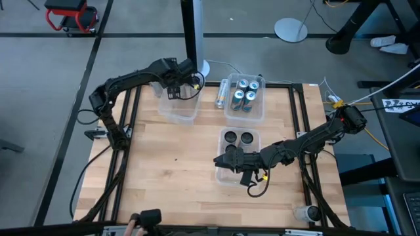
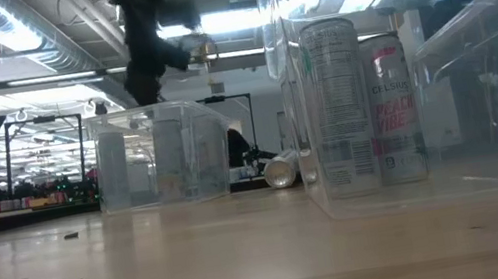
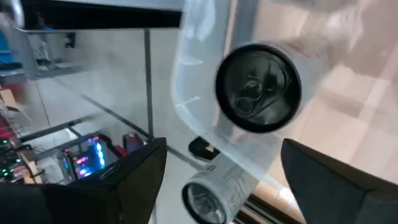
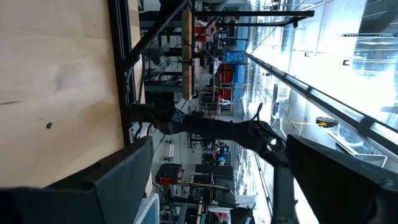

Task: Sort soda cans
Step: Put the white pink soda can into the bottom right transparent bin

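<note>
currently four blue cans [image 1: 245, 95] fill the far bin [image 1: 230, 113].

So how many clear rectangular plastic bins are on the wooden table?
3: one at the far left below the left gripper, one at the far middle with blue-and-silver cans, one nearer under the right gripper.

The wooden tabletop [image 1: 170, 177] carried three clear bins: one [image 1: 177, 105] near the far edge, one [image 1: 245, 99] beside it, one [image 1: 237, 157] mid-table. A can [image 1: 222, 93] lay between the far two.
</note>
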